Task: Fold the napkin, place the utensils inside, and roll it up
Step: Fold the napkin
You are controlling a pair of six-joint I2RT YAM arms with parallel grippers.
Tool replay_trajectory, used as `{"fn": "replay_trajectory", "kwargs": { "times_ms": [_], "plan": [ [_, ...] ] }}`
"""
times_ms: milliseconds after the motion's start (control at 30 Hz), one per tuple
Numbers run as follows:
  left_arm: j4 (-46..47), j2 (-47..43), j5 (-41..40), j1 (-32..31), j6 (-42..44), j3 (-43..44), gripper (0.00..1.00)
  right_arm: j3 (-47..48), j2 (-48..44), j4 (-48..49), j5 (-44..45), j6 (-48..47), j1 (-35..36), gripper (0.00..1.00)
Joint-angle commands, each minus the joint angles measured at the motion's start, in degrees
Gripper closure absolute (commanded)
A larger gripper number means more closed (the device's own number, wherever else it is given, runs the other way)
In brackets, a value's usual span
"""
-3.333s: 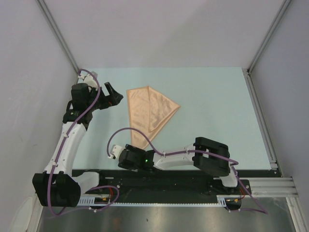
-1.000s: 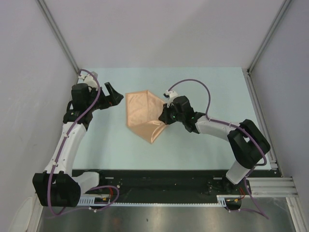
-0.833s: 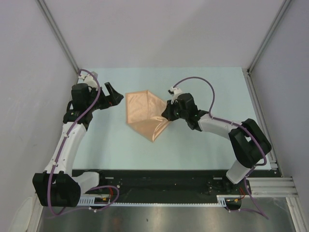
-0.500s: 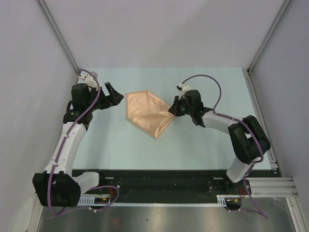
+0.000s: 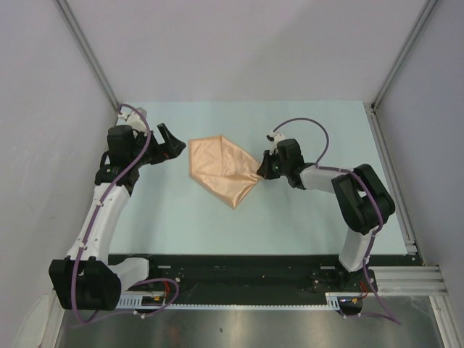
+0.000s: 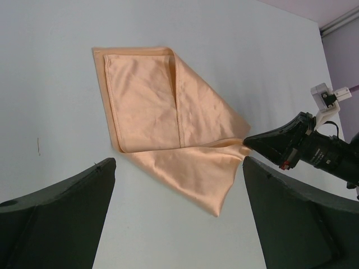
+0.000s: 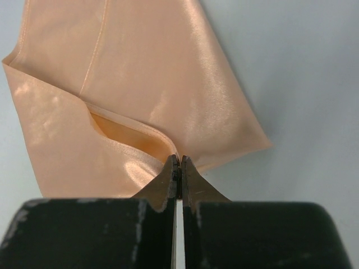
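The napkin is shiny peach cloth lying partly folded on the pale table, with one flap drawn out to the right. My right gripper is low at that flap's right corner. In the right wrist view its jaws are pressed together on the napkin's edge. My left gripper hovers just left of the cloth with its jaws wide apart. In the left wrist view the napkin lies beyond the open left gripper, and the right gripper shows at the cloth's corner. The utensils are out of view.
The pale blue-green table top is boxed in by grey walls on three sides. A metal rail runs along its right edge. The black base rail with both arm mounts lies along the near edge.
The right gripper has carried the napkin's near corner up and to the right, spreading that flap. It now sits further right and nearer the far side. The left arm has not moved.
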Motion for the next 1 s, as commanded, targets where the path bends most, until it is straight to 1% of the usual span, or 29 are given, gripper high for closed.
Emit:
{"fn": "replay_trajectory", "kwargs": {
  "times_ms": [0,33,133,200,267,433,567,667,967],
  "plan": [
    [1.76,-0.55,0.75,0.47,-0.55,-0.30,0.00,2.85,0.01,1.84,-0.78,-0.14,-1.84,0.93],
    [1.85,-0.55,0.67,0.47,-0.55,-0.30,0.00,3.99,-0.16,1.14,-1.04,-0.40,-2.19,0.74],
    [1.76,-0.46,0.67,0.47,-0.55,-0.30,0.00,4.88,-1.30,-1.59,-0.70,-1.81,-3.16,0.48],
    [1.76,-0.55,0.75,0.47,-0.55,-0.30,0.00,4.70,-3.14,-2.47,-0.34,-2.51,-3.86,0.41],
    [1.85,-0.55,0.84,0.47,-0.55,-0.30,0.00,5.22,-4.02,-3.61,-1.39,-4.18,-4.48,0.31],
    [1.93,-0.37,1.19,0.47,-0.81,-0.39,0.00,8.21,-1.57,-8.79,-6.05,-8.75,-5.01,0.26],
    [2.02,-0.20,1.45,0.47,-0.81,-0.39,0.00,9.71,2.46,-8.80,-9.65,-11.47,-5.18,0.24],
    [2.02,-0.02,1.46,0.47,-0.90,-0.48,0.00,12.69,5.71,-9.76,-12.82,-13.41,-5.36,0.23],
    [2.11,0.16,1.63,0.47,-0.99,-0.48,0.00,19.73,12.49,-11.08,-18.26,-14.30,-7.47,0.23]
  ]
}}
